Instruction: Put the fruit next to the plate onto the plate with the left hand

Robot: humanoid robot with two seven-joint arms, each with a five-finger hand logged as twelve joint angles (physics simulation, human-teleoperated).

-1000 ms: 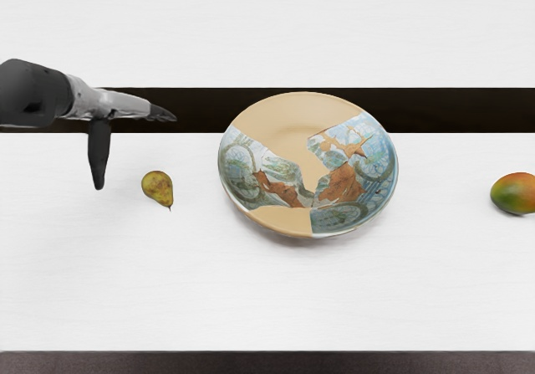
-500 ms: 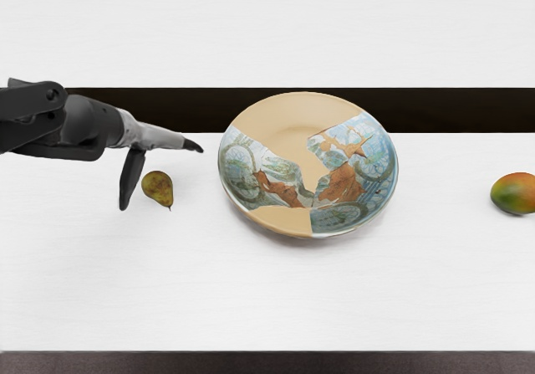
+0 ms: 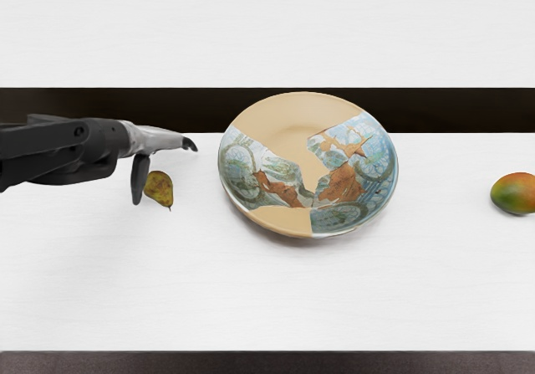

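**Left hand poised over pear, plate waiting empty**

From my remote station, the left hand (image 3: 152, 145) reaches in from the left edge of the frame and hovers at the pear (image 3: 158, 187). Its fingers (image 3: 171, 142) are stretched out flat and slack, gripping nothing, and the thumb (image 3: 139, 181) hangs down just left of the fruit. I cannot tell whether the thumb touches it. The pear lies on the white table (image 3: 267, 290), left of centre, near the painted plate (image 3: 284, 119) but not on it. A mango (image 3: 512, 193) sits at the far right edge, well apart.

I judge the grasp not yet made. The risk is the thumb nudging the pear before the fingers come down, because its tapered shape could let it roll off toward the plate or out of reach. A shallow pinch could also let it slip, and a low carry could clip the plate's raised rim.
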